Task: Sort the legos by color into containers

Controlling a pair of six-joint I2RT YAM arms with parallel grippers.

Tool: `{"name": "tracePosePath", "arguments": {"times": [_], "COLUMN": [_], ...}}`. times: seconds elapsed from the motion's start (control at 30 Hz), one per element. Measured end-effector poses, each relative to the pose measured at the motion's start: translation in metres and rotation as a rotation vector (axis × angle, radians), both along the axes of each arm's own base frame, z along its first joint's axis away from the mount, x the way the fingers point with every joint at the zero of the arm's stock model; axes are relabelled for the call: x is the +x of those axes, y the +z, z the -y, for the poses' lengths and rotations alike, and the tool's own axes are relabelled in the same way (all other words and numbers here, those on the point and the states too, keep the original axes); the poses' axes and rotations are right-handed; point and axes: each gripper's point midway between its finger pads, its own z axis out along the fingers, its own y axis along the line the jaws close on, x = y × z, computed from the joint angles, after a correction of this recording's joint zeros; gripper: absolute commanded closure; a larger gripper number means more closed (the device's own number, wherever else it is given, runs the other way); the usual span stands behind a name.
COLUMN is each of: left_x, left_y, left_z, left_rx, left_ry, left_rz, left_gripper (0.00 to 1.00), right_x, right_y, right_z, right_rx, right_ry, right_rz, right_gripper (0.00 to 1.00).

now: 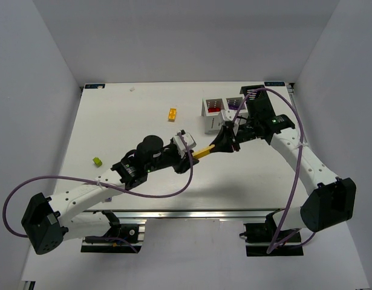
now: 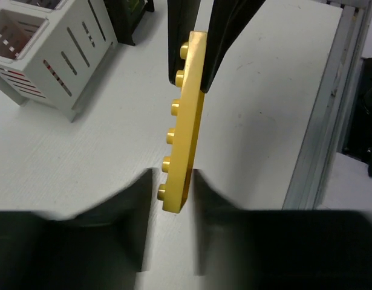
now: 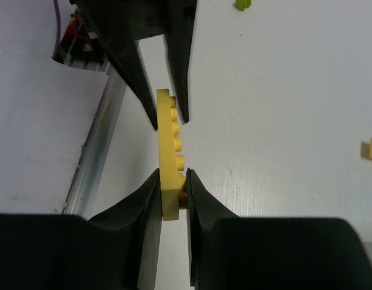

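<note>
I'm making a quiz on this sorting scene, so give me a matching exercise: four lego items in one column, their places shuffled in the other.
1 yellow plate
2 lime green brick
3 red bricks
4 purple bricks

A white box, right compartment
B held between left end effector and right end effector
C alone, left side of table
D white box, left compartment

Pairs: 1-B, 2-C, 3-D, 4-A

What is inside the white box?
In the white box, red legos lie in one compartment, purple legos in the other. The right arm covers part of the purple one.
</note>
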Motion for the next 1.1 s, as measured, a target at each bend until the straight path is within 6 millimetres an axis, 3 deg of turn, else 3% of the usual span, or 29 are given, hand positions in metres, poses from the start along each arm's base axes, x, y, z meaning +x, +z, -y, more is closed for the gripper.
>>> {"name": "tracePosePath", "arguments": {"times": [0.03,0.1,0.13,0.3,0.53,0.7,0.9,1.1], "left_x": [0.002,0.006,0.009,0.023,0.041,0.047,0.049,0.050], "left_y": [0.001,0.002,0.003,0.007,0.022,0.018,0.016,0.015], "left_z": [-0.001,-0.002,-0.003,-0.021,-0.044,-0.051,-0.055,-0.057], "left_rx": [-0.001,-0.009,-0.015,-0.037,-0.069,-0.059,-0.049,-0.044], "left_ry": [0.010,0.044,0.064,0.206,0.381,0.435,0.462,0.475], "left_rz": [0.006,0.001,-0.001,0.008,0.037,0.031,0.030,0.031], "left_gripper": [0.25,0.04,0.02,0.02,0.02,0.02,0.02,0.02], "right_x": [0.002,0.009,0.015,0.072,0.178,0.237,0.278,0.306], "right_y": [0.000,-0.001,-0.002,-0.010,-0.008,-0.005,-0.008,-0.020], "right_z": [0.000,0.002,0.003,0.032,0.116,0.167,0.203,0.221], "right_rx": [-0.006,-0.029,-0.046,-0.149,-0.209,-0.233,-0.256,-0.277], "right_ry": [-0.011,-0.054,-0.087,-0.442,-1.072,-1.363,-1.558,-1.642], "right_rz": [-0.002,0.010,0.019,0.062,0.038,0.019,0.042,0.034], "right_gripper": [1.00,1.00,1.00,1.00,1.00,1.00,1.00,1.00]}}
